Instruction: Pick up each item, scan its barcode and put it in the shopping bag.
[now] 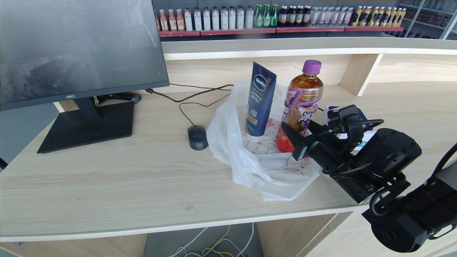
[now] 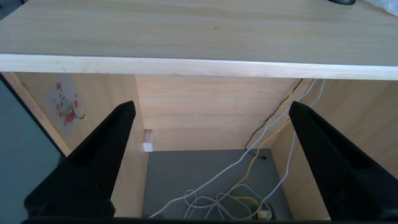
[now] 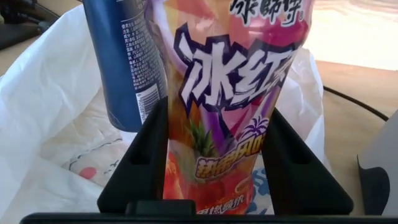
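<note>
The black right gripper [image 1: 291, 141] is pinched on the base of the purple-capped orange drink bottle [image 1: 303, 96], held upright in the white plastic shopping bag [image 1: 228, 142]; the left gripper [image 2: 211, 109] is spread wide.

Light falls bright and even from above onto the counter [image 1: 107, 185] ahead of my right pincer [image 1: 291, 137]. Shadows are soft, with a faint one under the mouse [image 1: 197, 137] off to that pincer's left. The monitor [image 1: 78, 46] farther left is dark, with dim reflections on its glass. The counter's near edge bows toward the head view's corners. The bottle [image 3: 230, 93] clamped in my right pincer glows amber, lit from behind, and the tabletop beyond it washes out pale. My left pincer [image 2: 211, 168], fingers spread, shows as black silhouettes. The recess [image 2: 205, 124] beyond it lies in shade under a brightly lit top.
</note>
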